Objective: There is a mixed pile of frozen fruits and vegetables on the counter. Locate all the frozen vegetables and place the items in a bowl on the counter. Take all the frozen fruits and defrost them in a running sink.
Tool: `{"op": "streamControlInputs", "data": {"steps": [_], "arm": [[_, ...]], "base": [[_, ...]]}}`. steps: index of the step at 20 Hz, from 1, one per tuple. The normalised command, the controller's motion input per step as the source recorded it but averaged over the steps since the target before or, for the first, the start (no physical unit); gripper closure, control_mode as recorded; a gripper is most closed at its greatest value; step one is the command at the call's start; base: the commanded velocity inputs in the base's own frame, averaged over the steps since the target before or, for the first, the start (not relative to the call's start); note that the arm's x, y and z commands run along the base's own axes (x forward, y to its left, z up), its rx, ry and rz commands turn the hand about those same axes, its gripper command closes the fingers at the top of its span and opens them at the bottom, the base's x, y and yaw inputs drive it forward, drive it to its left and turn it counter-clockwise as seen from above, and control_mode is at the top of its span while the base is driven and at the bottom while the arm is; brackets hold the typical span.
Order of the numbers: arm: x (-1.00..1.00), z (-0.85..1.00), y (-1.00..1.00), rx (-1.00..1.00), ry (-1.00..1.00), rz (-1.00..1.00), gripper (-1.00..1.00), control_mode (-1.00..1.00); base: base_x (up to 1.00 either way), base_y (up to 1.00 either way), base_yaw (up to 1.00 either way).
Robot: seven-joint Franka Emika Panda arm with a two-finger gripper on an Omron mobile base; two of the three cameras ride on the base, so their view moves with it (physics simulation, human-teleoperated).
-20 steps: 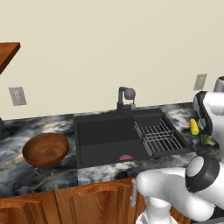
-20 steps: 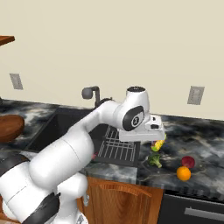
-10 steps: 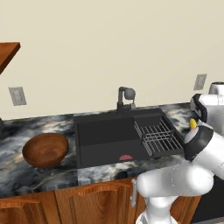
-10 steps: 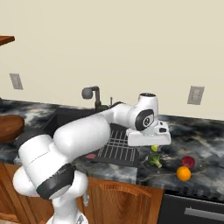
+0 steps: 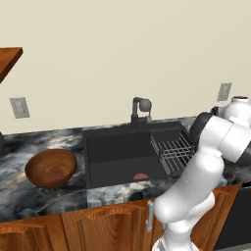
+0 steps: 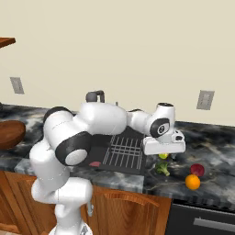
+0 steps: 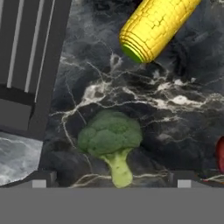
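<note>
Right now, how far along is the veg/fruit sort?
Done: likely one fruit. The bowl looks empty, but something reddish, likely a fruit, shows in the sink.
In hand: the gripper hangs over the broccoli, empty, fingertips either side of its stem; corn cob beyond.
Left: both vegetables to the bowl; red ball and orange ball to a running sink.

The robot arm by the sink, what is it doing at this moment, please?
The white arm reaches over the counter right of the sink, its pincer open and hovering above a broccoli floret. A corn cob lies just beyond, and a red ball and an orange ball sit nearby. Nothing is held yet. The wooden bowl waits left of the sink.
</note>
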Motion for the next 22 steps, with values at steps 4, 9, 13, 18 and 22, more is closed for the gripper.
{"op": "streamControlInputs", "data": {"steps": [4, 9, 13, 18, 22], "arm": [[0.43, -0.43, -0.35, 0.12, 0.00, 0.05, -1.00, -1.00], [0.13, -0.43, -0.04, 0.05, 0.02, 0.05, -1.00, -1.00], [-0.07, -0.22, 0.06, 0.01, 0.00, 0.04, -1.00, -1.00], [-0.20, -0.03, 0.22, 0.00, 0.06, 0.05, -1.00, -1.00], [-0.23, -0.09, 0.25, -0.01, 0.08, 0.05, -1.00, -1.00]], "base": [[0.00, 0.00, 0.00], [0.00, 0.00, 0.00], [0.00, 0.00, 0.00], [0.00, 0.00, 0.00], [0.00, 0.00, 0.00]]}}
